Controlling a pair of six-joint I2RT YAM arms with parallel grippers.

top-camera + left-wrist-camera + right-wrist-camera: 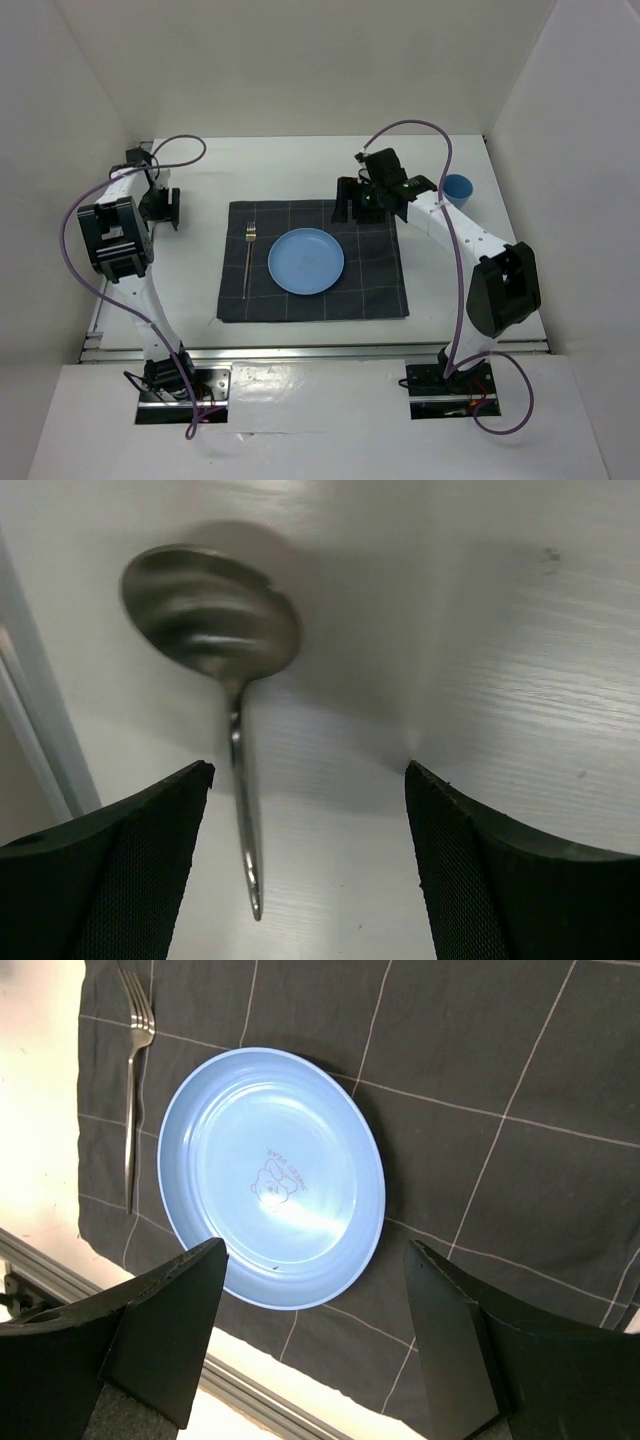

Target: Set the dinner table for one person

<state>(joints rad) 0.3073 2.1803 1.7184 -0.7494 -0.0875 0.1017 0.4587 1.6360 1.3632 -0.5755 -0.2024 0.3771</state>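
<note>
On the white dinner table (300,170) lies a dark grey checked placemat (380,285) with a blue plate (306,261) in its middle and a fork (248,258) at its left. My left gripper (162,205) is open at the far left over a metal spoon (222,645) that lies on the table; the spoon's handle runs between the fingers (140,870) near the left one. My right gripper (355,205) is open and empty above the placemat's far edge. The right wrist view shows the plate (272,1175) and the fork (133,1080) at its left.
A blue cup (457,188) stands at the right, off the placemat, behind the right arm. White walls enclose the table on three sides. An aluminium rail (300,348) runs along the near edge, and another rail (35,710) lies just left of the spoon.
</note>
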